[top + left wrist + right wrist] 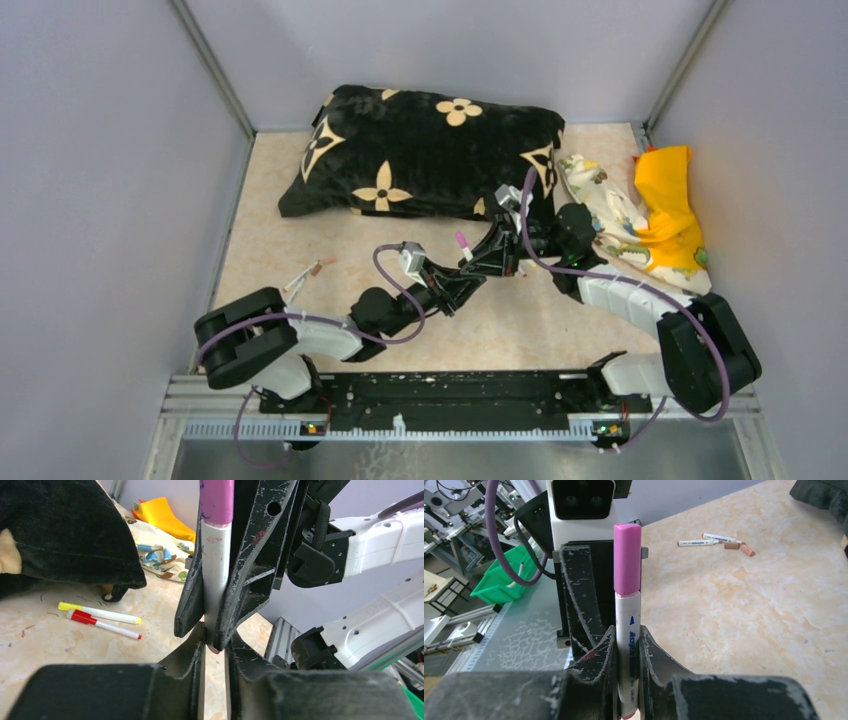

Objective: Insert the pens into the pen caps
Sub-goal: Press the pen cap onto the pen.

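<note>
Right tool point(627, 639): closed on the white barrel of a pen point(629, 625), which stands upright across its fingers.
Pink cap point(627, 557): on the pen's top end, above the grip.
Left tool point(215, 641): narrow, tips at the pen's bottom end; I cannot tell whether it grips.
Surface point(749, 620): yellow pen point(100, 613) and red pen point(102, 624) lie side by side near the cushion point(65, 535); two other pens point(696, 543) and loose caps point(748, 550) lie elsewhere on it.
</note>
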### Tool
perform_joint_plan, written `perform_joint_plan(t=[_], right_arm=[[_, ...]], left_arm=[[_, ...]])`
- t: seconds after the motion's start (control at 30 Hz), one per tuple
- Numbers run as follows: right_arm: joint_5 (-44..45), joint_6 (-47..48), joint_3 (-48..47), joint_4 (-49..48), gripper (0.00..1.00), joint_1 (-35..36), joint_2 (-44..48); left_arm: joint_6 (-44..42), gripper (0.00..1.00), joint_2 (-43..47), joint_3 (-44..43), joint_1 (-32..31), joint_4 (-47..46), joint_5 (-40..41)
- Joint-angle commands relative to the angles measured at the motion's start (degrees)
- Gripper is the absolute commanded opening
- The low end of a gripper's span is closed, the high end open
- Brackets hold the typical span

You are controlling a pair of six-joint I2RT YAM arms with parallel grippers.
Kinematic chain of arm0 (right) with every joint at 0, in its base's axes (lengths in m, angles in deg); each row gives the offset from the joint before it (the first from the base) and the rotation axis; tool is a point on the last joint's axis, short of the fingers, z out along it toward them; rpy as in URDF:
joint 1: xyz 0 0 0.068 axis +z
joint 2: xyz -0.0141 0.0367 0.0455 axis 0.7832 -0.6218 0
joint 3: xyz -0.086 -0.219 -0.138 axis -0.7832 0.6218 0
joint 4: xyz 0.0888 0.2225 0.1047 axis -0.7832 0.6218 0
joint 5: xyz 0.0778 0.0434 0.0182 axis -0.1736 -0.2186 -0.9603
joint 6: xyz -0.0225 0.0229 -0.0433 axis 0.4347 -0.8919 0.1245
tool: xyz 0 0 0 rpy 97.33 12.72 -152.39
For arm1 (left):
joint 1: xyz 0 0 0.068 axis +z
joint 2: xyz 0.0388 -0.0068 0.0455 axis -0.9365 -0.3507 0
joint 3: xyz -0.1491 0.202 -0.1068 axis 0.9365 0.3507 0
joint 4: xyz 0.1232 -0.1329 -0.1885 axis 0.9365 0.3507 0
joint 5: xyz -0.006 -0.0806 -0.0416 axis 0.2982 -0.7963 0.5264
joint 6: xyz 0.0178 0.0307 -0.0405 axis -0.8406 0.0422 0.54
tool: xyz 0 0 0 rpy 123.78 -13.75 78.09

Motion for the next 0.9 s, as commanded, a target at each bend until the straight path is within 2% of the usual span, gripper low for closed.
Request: perform_joint_plan(t=[0.0,0.17,0.27,0.33,0.47,0.53,0.63,0.7,0.77,0.87], right_arm=[[-2.06,-1.07,0.14,-1.68,0.0,0.76,0.0],[-2.12,-0.94,-0.35,-0.65,0.0,0.08,0.03],[-3.01,1.85,-1.71,4.28,0.0,0.07,-0.08],[-4.08,6.45,-3.42,11.36,0.0,0.06,-0.36],[-6.3,10.83,-5.03,16.36,0.0,0.01,-1.2],[-7.25,12.5,-5.51,18.05,0.0,0.05,-1.29],[-7.93,14.75,-6.0,20.41,0.0,0.07,-1.36],[-8.19,15.17,-6.14,20.84,0.0,0.03,-1.41],[-8.51,15.4,-6.14,21.01,0.0,-0.02,-1.56],[-8.91,15.63,-6.19,21.16,0.0,0.03,-1.65]], left_arm=[[0.74,0.29,2.53,1.03,0.39,-5.14,-2.2],[2.97,0.6,5.48,6.29,0.36,-3.25,-10.04],[3.98,0.67,8.78,9.45,0.4,-0.5,-12.29],[3.22,0.72,12.32,10.92,0.4,2.44,-12.2],[-0.49,0.86,22.69,9.07,0.4,16.02,-9.83],[-2.19,0.98,28.14,5.95,0.52,25.7,-6.88],[-4.89,0.99,34.03,1.79,1.06,34.33,-2.01],[-5.16,0.99,35.13,-0.97,2.81,38.03,-2.28],[-2.18,0.99,34.16,-4.05,6.03,41.25,-4.7],[5.87,0.98,30.67,-7.21,13.41,42.42,-13.17]])
